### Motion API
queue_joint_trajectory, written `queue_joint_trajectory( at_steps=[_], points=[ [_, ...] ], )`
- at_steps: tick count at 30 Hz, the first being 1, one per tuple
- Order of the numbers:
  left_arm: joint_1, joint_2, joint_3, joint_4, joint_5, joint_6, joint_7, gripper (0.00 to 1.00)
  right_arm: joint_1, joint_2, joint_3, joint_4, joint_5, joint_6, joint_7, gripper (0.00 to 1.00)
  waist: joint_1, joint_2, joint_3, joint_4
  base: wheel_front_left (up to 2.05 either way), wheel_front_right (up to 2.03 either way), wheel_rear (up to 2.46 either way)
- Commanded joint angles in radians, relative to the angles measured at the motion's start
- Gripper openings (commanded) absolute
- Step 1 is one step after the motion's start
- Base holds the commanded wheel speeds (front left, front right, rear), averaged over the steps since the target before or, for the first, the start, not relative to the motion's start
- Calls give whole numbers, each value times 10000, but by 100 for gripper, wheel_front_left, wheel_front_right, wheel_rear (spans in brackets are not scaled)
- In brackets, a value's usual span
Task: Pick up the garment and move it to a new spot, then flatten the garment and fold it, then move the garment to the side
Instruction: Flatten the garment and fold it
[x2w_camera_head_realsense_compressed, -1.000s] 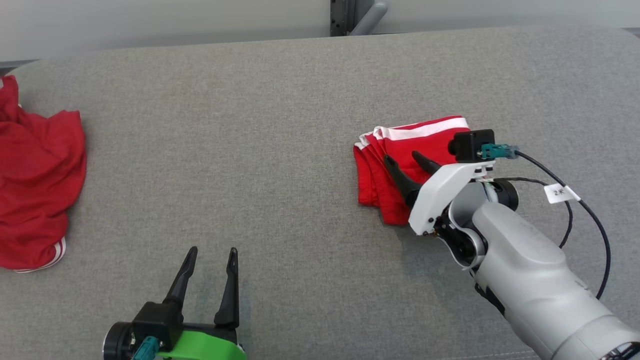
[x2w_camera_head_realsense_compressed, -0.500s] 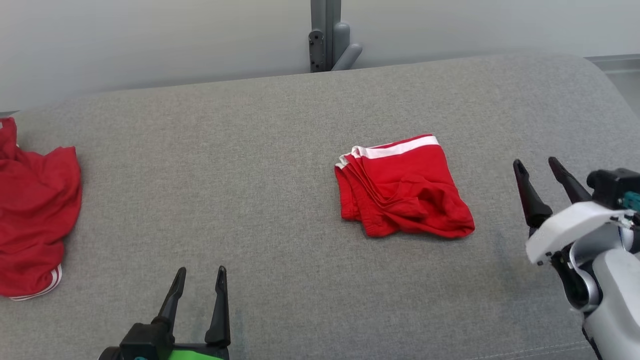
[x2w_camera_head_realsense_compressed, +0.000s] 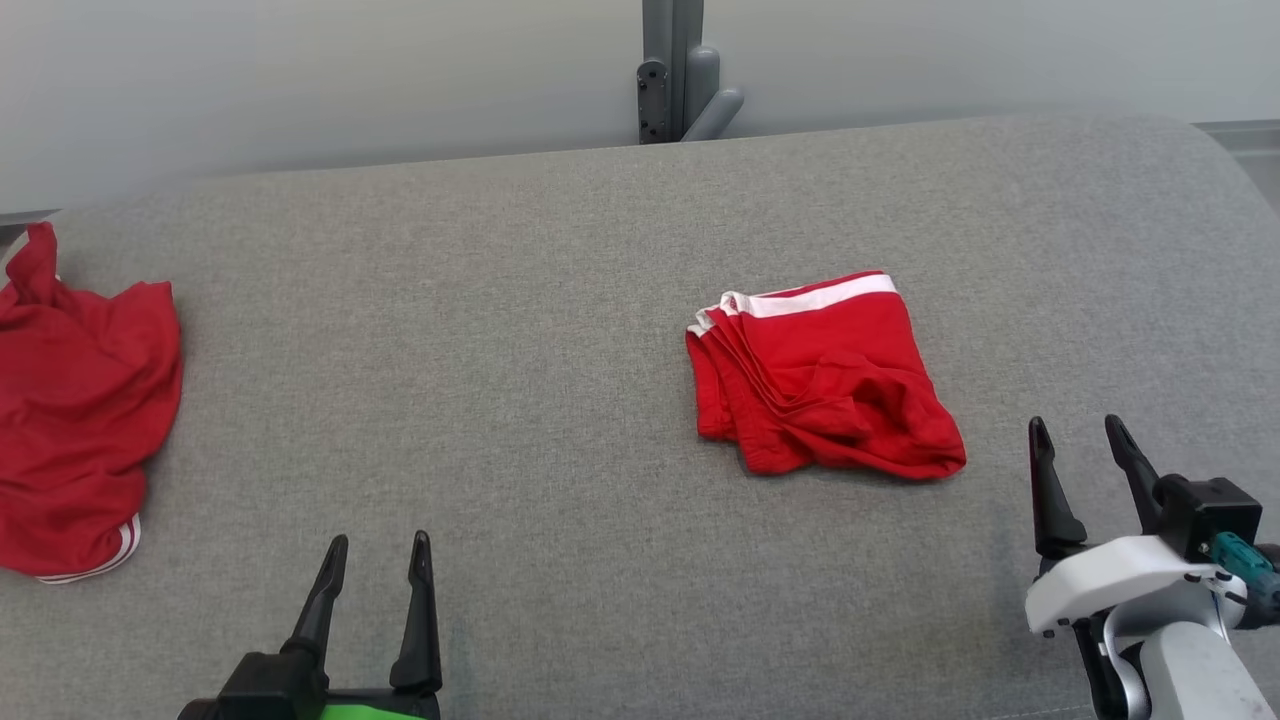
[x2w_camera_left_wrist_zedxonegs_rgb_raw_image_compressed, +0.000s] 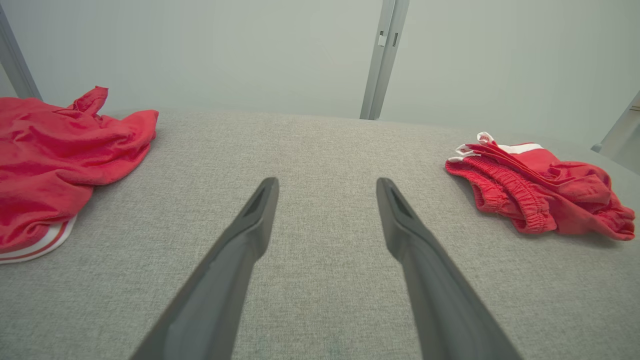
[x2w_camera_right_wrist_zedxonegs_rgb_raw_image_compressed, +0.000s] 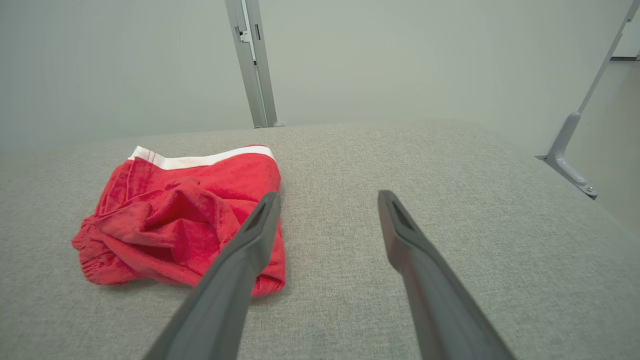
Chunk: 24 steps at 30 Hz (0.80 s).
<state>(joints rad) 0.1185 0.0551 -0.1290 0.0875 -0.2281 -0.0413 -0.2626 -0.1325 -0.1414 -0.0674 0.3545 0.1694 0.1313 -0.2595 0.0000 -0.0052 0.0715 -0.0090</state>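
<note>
Withdrawal of the right gripper (x2w_camera_head_realsense_compressed: 1074, 425) from atop the folded garment (x2w_camera_head_realsense_compressed: 820, 385) to its 4 o'clock side is the change since the earlier frame. Left to right: crumpled red garment (x2w_camera_head_realsense_compressed: 80, 400) at 9 o'clock; left gripper (x2w_camera_head_realsense_compressed: 379, 540) at 7 o'clock, fingers spread, empty, pointing to 12; folded garment right of centre on the grey padded surface (x2w_camera_head_realsense_compressed: 500, 350), judged light, limp and unslippery, best pinched through its stacked edges at its 9 o'clock side lest the layers slump; right gripper at 4 o'clock, spread, empty, pointing to 12.
</note>
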Motion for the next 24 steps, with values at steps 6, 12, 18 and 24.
queue_joint_trajectory(
  at_steps=[6,12,18,24],
  points=[
    [-207,-39,23,-118,184,-124,-29,100,-971,51,315,605,-324,-11,-67,0,0,52,402,250,0,0,0],
    [-437,-44,-27,-129,253,-142,-29,100,-2691,-366,1179,2160,-244,-11,-67,0,0,52,936,401,0,0,0],
    [-768,-44,-87,-37,276,-219,-29,100,-3874,-599,1948,3385,-257,-11,-62,0,0,52,1278,601,0,0,0],
    [-913,-43,-236,0,217,-123,-31,100,-4571,-563,2698,4513,36,-11,-63,0,0,52,1401,773,0,0,0]
  ],
)
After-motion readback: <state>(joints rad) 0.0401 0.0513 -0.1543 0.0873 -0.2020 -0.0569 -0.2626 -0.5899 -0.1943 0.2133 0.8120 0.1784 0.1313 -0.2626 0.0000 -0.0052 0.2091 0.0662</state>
